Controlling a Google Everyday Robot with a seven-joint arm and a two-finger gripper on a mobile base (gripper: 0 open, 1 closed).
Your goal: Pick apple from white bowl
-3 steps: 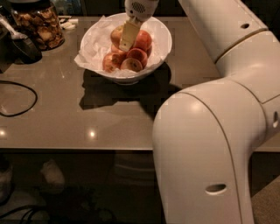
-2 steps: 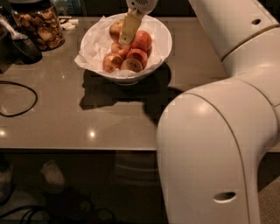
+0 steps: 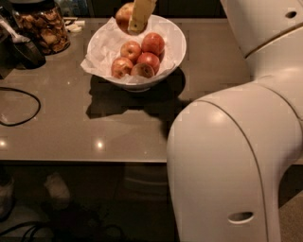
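Well, gripper (image 3: 132,21) sits over the far rim of the white bowl (image 3: 177,42), clamped on the apple (image 3: 123,13), which hangs just above that rim, half hidden by one finger (image 3: 142,12). Risk, imo: grip looks off-centre on round, slick fruit, so it could slip & drop back into the bowl, or snag the crumpled paper (image 3: 102,47). Count: 1 apple in the claw, 5 smaller apples (image 3: 149,60) inside the bowl, 1 bowl, 1 glass jar (image 3: 45,26) left of the bowl.

Glossy white bowl (image 3: 178,46) (crumpled paper lining (image 3: 105,47)); above, gripper's (image 3: 133,21) matt jaws clasp smooth-skinned apple (image 3: 123,13).
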